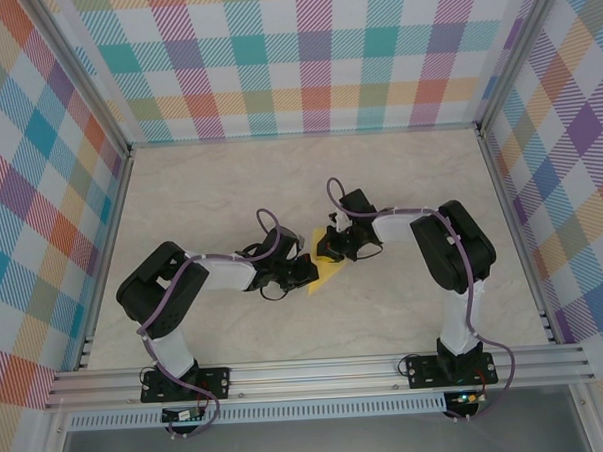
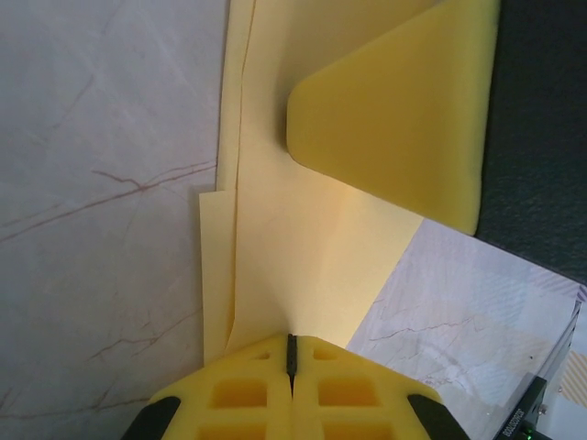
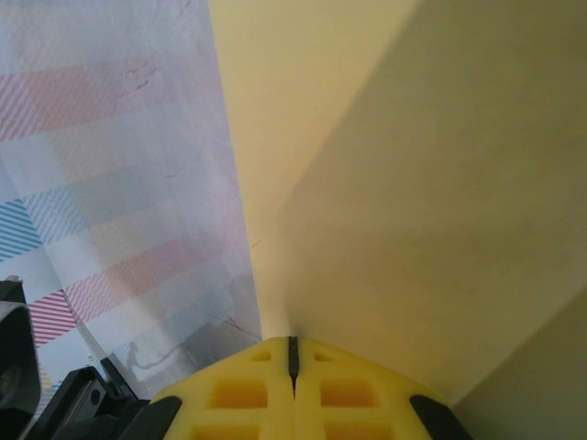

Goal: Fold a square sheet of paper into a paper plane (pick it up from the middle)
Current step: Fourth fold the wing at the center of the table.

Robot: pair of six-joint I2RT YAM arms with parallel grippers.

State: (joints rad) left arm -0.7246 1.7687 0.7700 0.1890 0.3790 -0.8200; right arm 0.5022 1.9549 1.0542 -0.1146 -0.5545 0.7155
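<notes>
I have the left gripper [image 2: 292, 339] and right gripper [image 3: 292, 341] both clamped on the part-folded yellow paper [image 2: 303, 266]; I judge most folds remain.

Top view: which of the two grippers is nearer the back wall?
The right gripper. In the top view it sits higher, closer to the back wall, than the left gripper; both pinch the paper.

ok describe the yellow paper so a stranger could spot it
On the pale marbled table, look at the middle. Both the left gripper and right gripper are shut on the folded yellow paper, a thin sheet paler than their yellow pads.
</notes>
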